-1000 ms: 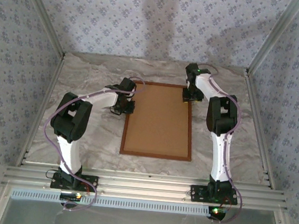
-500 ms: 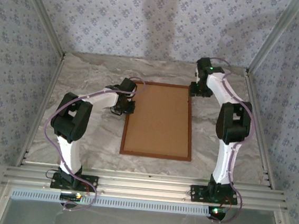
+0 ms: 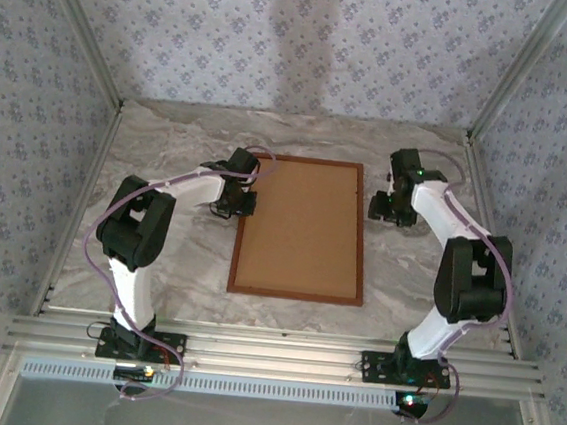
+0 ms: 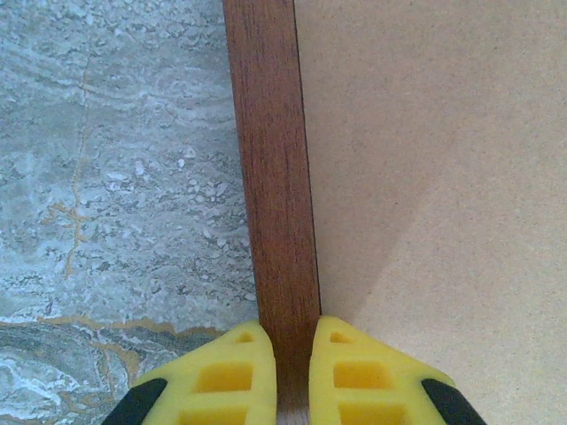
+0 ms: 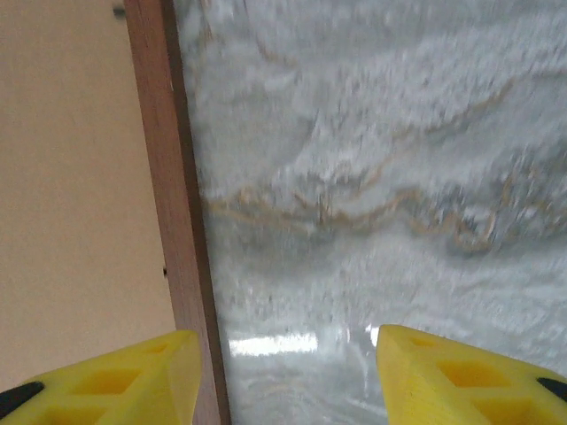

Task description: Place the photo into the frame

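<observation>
One dark reddish-brown wooden frame (image 3: pixel 295 294) lay lengthwise away; left hand (image 4: pixel 292 332) pinched its left rail, right hand (image 5: pixel 288 336) stood spread beside the right.

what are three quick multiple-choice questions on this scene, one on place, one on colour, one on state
1. Where are the left arm's jaws?
A) at the frame's left rail
B) at its near right corner
C) against the back wall

2. What colour is the board inside the frame?
A) blue
B) plain brown
C) white

3. How do the right arm's jaws stand?
A) shut on a rail
B) shut on a sheet
C) open over the table

Answers:
1 A, in the left wrist view the wooden rail runs right up to their tips.
2 B, it reads tan-brown from above and up close.
3 C, a wide gap with only marble tabletop and the rail's edge behind it.
</observation>
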You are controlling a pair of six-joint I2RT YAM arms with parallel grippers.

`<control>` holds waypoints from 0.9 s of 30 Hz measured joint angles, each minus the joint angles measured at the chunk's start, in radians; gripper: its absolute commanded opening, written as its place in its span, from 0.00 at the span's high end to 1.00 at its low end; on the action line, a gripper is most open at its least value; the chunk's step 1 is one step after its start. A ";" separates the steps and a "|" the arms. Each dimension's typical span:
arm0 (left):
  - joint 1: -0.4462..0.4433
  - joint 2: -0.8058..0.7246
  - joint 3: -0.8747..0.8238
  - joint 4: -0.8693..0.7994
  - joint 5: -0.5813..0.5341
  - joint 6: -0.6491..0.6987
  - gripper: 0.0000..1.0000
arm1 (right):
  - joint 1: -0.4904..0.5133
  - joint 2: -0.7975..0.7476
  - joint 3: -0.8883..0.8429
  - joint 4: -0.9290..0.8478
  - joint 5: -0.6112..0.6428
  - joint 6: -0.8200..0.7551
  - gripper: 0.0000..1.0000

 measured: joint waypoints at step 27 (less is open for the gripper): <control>-0.005 0.000 0.002 -0.002 -0.014 -0.007 1.00 | 0.053 0.181 0.045 0.137 -0.030 0.033 0.43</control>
